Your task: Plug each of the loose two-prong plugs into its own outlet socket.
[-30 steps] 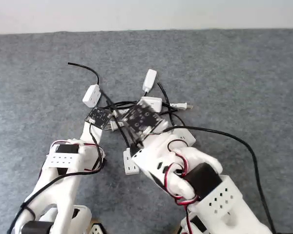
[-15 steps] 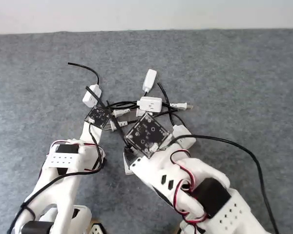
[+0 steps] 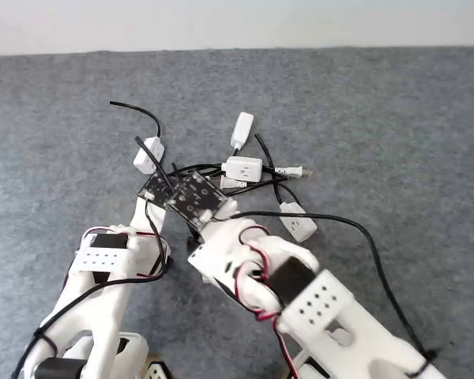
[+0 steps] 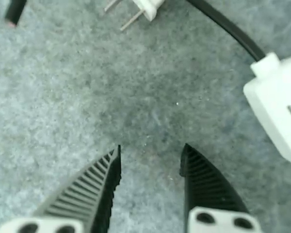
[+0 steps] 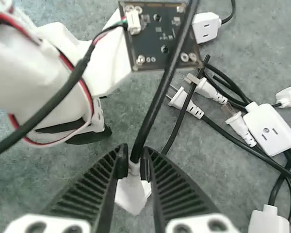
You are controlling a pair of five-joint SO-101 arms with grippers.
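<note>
The table [image 3: 395,118] was grey carpet, with a pale wall behind it. My right fingers [image 5: 120,165] were clamped on a white block [image 5: 131,194], just where its black cord [image 5: 160,92] came out. I could not tell whether that block was a socket or a plug. The cord ran on past the camera board [image 5: 160,34] on my left arm. Beyond it lay three loose plugs with bare prongs: a first plug [image 5: 182,101], a second plug [image 5: 203,87] and a third plug [image 5: 237,124]. A square socket [image 5: 271,128] lay just beside the third one.

My left fingers [image 4: 111,170] stood open over bare carpet. Ahead of them lay a big socket [image 4: 281,111] on a thick cable [image 4: 228,26]. A small plug [image 4: 145,6] lay well apart from it with its prongs free.

From above, the tangle sat mid-table. It held a left socket [image 3: 148,155], a far socket [image 3: 242,130], a middle socket [image 3: 242,168] and a near socket [image 3: 298,221]. A lone plug [image 3: 295,170] lay beside the middle one, in no socket.
</note>
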